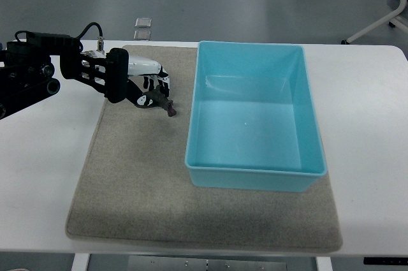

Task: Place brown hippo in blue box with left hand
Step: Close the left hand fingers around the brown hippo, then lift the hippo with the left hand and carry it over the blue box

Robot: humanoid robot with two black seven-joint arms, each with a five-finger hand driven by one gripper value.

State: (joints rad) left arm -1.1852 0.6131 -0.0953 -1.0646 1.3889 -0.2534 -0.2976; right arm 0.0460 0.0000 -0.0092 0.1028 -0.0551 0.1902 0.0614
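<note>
My left hand (152, 90) reaches in from the left edge over the far left part of the grey mat (140, 175). Its fingers are curled around a small brown hippo (162, 103), which pokes out below and to the right of the fingertips, just above the mat. The blue box (255, 169) stands to the right of the hand, with nothing inside it. The hippo is a short gap left of the box's left wall. My right arm does not show.
The mat lies on a white table (363, 111). Beyond the table's far edge are a small clear object (143, 27) on the floor and a chair base (389, 3) at the top right.
</note>
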